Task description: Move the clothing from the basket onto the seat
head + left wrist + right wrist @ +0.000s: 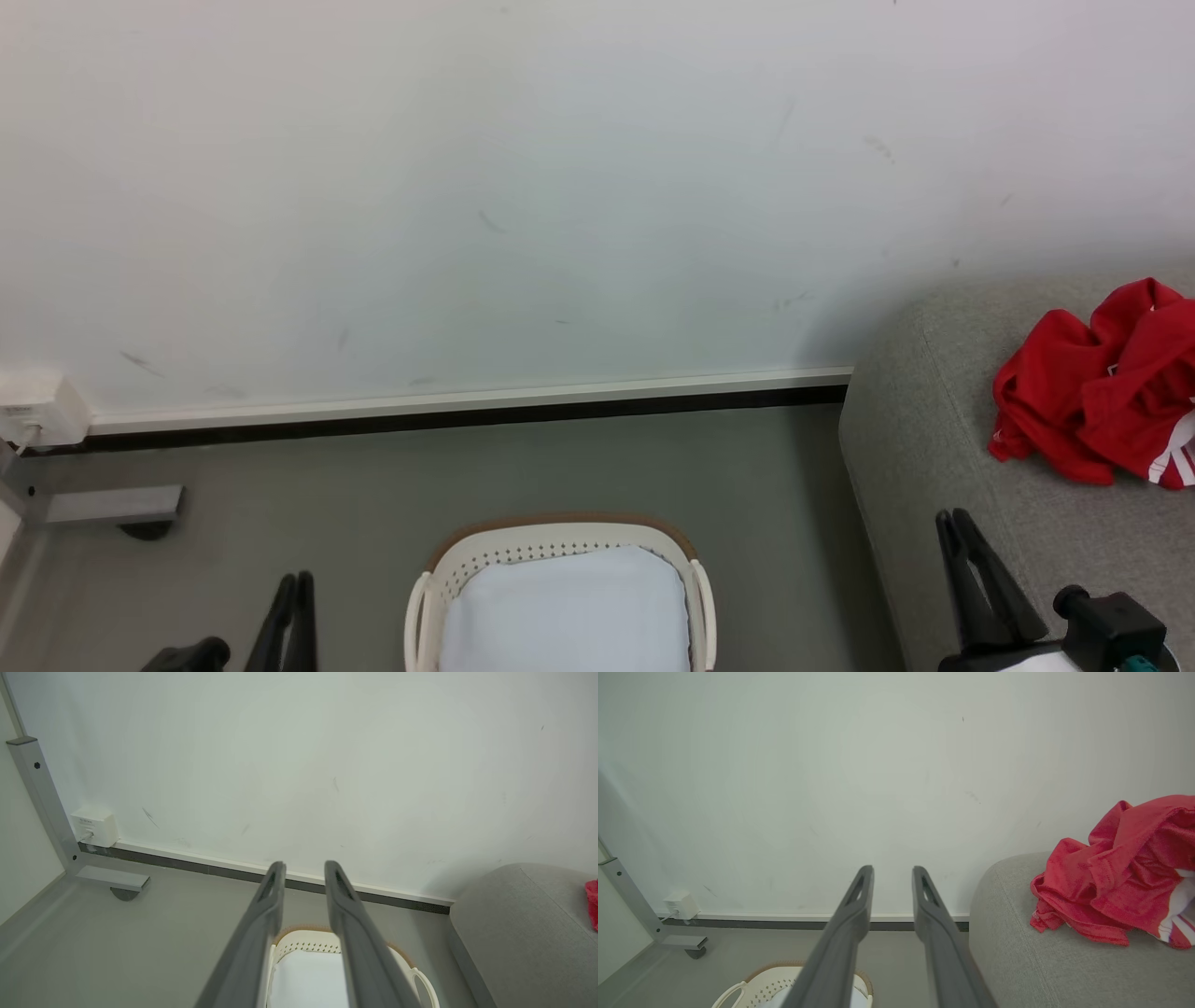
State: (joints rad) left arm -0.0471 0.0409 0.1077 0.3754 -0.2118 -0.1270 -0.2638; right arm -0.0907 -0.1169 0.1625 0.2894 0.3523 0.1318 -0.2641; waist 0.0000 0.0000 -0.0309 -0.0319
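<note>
The red clothing (1092, 392) lies in a crumpled heap on the sofa (934, 448), near its rounded end, with white stripes showing at the heap's right edge. The basket (560, 523) stands on the grey floor (373, 485) just left of the sofa, apart from it, its white lining (569, 607) showing inside. The left gripper (294, 581) hangs left of the basket and the right gripper (952, 515) over the sofa's front edge, below the heap. Each has its 2 fingers parted by a narrow gap, released, grasping nothing. Behind runs a pale wall (560, 187), with a white box (37, 411) low at the left.
</note>
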